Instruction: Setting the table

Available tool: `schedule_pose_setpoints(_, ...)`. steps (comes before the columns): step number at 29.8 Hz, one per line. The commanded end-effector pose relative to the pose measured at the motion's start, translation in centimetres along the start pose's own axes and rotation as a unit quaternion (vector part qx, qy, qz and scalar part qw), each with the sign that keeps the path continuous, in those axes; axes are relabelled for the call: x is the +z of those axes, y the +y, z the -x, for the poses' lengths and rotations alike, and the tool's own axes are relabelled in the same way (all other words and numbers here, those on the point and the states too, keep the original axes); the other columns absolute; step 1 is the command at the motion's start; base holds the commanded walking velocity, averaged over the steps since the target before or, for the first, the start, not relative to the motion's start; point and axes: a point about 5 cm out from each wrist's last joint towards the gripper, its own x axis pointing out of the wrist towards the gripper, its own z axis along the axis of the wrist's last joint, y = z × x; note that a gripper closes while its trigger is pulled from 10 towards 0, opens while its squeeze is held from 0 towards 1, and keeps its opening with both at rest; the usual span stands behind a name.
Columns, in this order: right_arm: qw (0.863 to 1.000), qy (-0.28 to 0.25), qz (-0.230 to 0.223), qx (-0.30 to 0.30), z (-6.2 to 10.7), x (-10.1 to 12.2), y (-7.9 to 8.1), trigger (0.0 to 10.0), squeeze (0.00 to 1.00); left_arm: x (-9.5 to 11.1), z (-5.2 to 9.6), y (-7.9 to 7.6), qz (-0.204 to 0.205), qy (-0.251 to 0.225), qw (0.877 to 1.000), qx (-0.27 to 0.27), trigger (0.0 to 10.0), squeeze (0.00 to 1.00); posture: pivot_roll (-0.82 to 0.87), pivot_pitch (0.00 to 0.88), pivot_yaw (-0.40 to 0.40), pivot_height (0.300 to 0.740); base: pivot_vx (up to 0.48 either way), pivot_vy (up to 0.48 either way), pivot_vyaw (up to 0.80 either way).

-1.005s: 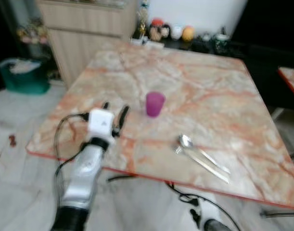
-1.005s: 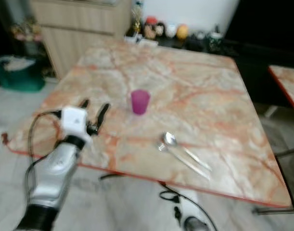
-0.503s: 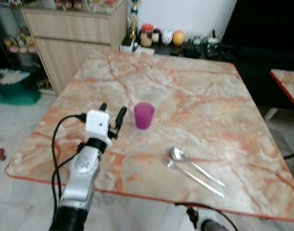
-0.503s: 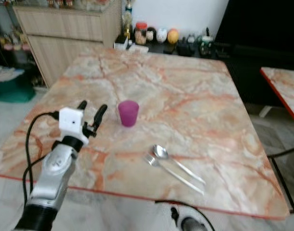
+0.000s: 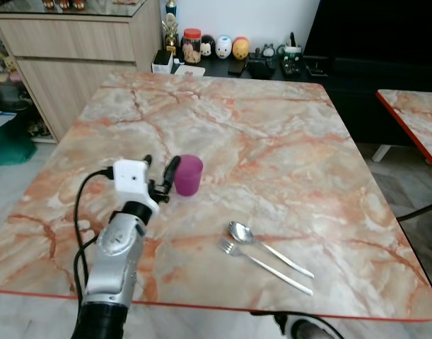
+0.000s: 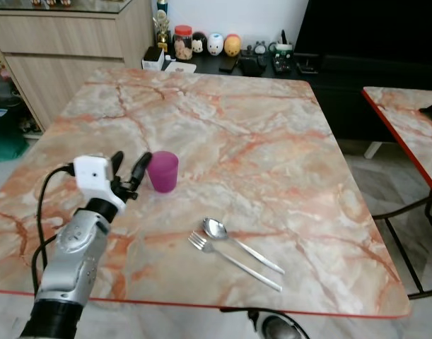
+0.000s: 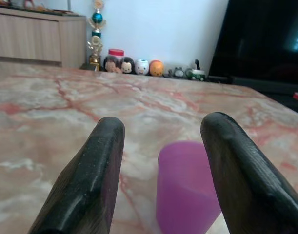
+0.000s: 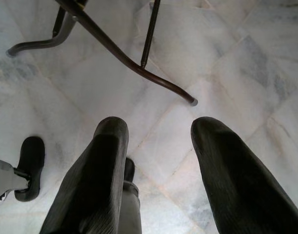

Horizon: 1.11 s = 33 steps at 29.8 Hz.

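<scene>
A purple cup stands upright on the marble table, left of its middle. My left gripper is open just left of the cup, and one finger reaches up to the cup's side. In the left wrist view the cup stands just ahead of the two spread black fingers, closer to one of them. A spoon and a fork lie side by side near the table's front edge. My right gripper hangs open over the tiled floor, holding nothing.
A wooden cabinet stands at the back left. Jars and figurines sit on a low dark shelf behind the table. A second table is at the right. Metal legs cross the floor below.
The camera has shifted and the picture is sharper. My left gripper has come closer to the purple cup, still open. Cup, spoon and fork have not moved.
</scene>
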Motion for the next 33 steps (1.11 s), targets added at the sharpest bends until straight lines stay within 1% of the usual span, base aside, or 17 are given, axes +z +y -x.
schedule_pose_setpoints(1, 1.000, -0.002, 0.000, -0.006, 0.0, 0.3, -0.6, 10.0, 0.00, 1.1, -1.1, -0.1, -0.001, 0.001, 1.000, 0.008, 10.0, 0.00, 0.09, 0.000, -0.056, 0.740, 0.000, 0.000, 0.00)
schedule_pose_setpoints(2, 1.000, -0.002, 0.000, -0.006, 0.0, 0.3, -0.6, 10.0, 0.00, 1.1, -1.1, -0.1, -0.001, 0.001, 1.000, 0.008, 10.0, 0.00, 0.09, 0.000, -0.056, 0.740, 0.000, 0.000, 0.00)
schedule_pose_setpoints(3, 1.000, -0.002, 0.001, -0.006, 0.0, 0.3, -0.6, 10.0, 0.00, 1.2, -1.5, -0.1, 0.005, 0.011, 1.000, 0.014, 10.0, 0.00, 0.09, 0.000, -0.056, 0.740, 0.000, 0.000, 0.00)
schedule_pose_setpoints(4, 1.000, -0.002, 0.002, -0.006, 0.0, 0.3, -0.6, 10.0, 0.00, 1.0, -1.8, 0.1, 0.002, 0.032, 0.999, 0.022, 10.0, 0.59, 0.09, 0.000, -0.056, 0.740, 0.000, 0.000, 0.00)
schedule_pose_setpoints(5, 1.000, -0.002, 0.002, -0.007, 0.0, 0.3, -0.6, 10.0, 0.00, 0.9, -2.0, 0.2, 0.002, 0.047, 0.999, 0.024, 10.0, 0.74, 0.09, 0.000, -0.056, 0.740, 0.000, 0.000, 0.00)
schedule_pose_setpoints(6, 1.000, -0.002, 0.002, -0.007, 0.0, 0.3, -0.6, 10.0, 0.00, 0.7, -2.2, 0.2, 0.003, 0.056, 0.998, 0.025, 10.0, 0.74, 0.09, 0.000, -0.056, 0.740, 0.000, 0.000, 0.00)
schedule_pose_setpoints(7, 1.000, -0.001, 0.003, -0.008, 0.0, 0.3, -0.6, 10.0, 0.00, 0.7, -2.3, 0.2, 0.000, 0.062, 0.998, 0.028, 10.0, 1.00, 0.09, 0.000, -0.055, 0.740, 0.000, 0.000, 0.00)
schedule_pose_setpoints(11, 1.000, 0.000, 0.005, -0.007, 0.0, 0.2, -0.6, 10.0, 0.00, 1.0, -3.5, 0.0, 0.001, 0.088, 0.995, 0.041, 10.0, 1.00, 0.09, 0.000, -0.054, 0.740, 0.000, 0.000, 0.00)
schedule_pose_setpoints(14, 1.000, 0.001, 0.006, -0.007, 0.0, 0.2, -0.6, 10.0, 0.00, 0.9, -3.9, -0.2, 0.004, 0.099, 0.994, 0.048, 10.0, 1.00, 0.09, 0.000, -0.054, 0.740, 0.000, 0.000, 0.00)
schedule_pose_setpoints(17, 1.000, 0.002, 0.009, -0.007, 0.0, 0.2, -0.6, 10.0, 0.00, 0.7, -4.5, -0.3, 0.004, 0.113, 0.991, 0.066, 10.0, 1.00, 0.09, 0.000, -0.053, 0.740, 0.000, 0.000, 0.00)
schedule_pose_setpoints(18, 1.000, 0.002, 0.009, -0.007, 0.0, 0.2, -0.5, 10.0, 0.00, 0.6, -4.7, -0.3, 0.012, 0.122, 0.990, 0.076, 10.0, 1.00, 0.08, 0.000, -0.049, 0.740, 0.000, 0.000, 0.00)
schedule_pose_setpoints(19, 1.000, 0.002, 0.009, -0.007, 0.0, 0.2, -0.5, 10.0, 0.00, 0.6, -4.7, -0.3, 0.012, 0.122, 0.990, 0.076, 10.0, 1.00, 0.08, 0.000, -0.049, 0.740, 0.000, 0.000, 0.00)
schedule_pose_setpoints(20, 1.000, 0.002, 0.009, -0.007, 0.0, 0.1, -0.5, 10.0, 0.00, 0.5, -4.9, -0.5, 0.016, 0.136, 0.988, 0.072, 10.0, 0.00, 0.07, 0.000, -0.050, 0.740, 0.000, 0.000, 0.00)
schedule_pose_setpoints(24, 1.000, 0.005, 0.012, -0.008, 0.0, 0.1, -0.5, 10.0, 0.00, 0.3, -5.3, -1.3, 0.006, 0.152, 0.987, 0.055, 10.0, 0.00, 0.08, 0.000, -0.052, 0.740, 0.000, 0.000, 0.00)
schedule_pose_setpoints(26, 1.000, 0.005, 0.012, -0.007, 0.0, 0.1, -0.5, 10.0, 0.00, 0.3, -5.4, -1.3, 0.004, 0.155, 0.986, 0.060, 10.0, 0.00, 0.08, 0.000, -0.052, 0.740, 0.000, 0.000, 0.00)
schedule_pose_setpoints(31, 1.000, 0.004, 0.014, -0.004, 0.0, 0.1, -0.5, 10.0, 0.00, 0.3, -5.4, -1.0, 0.020, 0.163, 0.982, 0.090, 10.0, 0.00, 0.08, 0.000, -0.054, 0.740, 0.000, 0.000, 0.00)
schedule_pose_setpoints(33, 1.000, 0.004, 0.012, -0.004, 0.0, 0.1, -0.5, 10.0, 0.00, 0.4, -5.4, -0.9, 0.020, 0.163, 0.982, 0.091, 10.0, 0.00, 0.08, 0.000, -0.053, 0.740, 0.000, 0.000, 0.00)
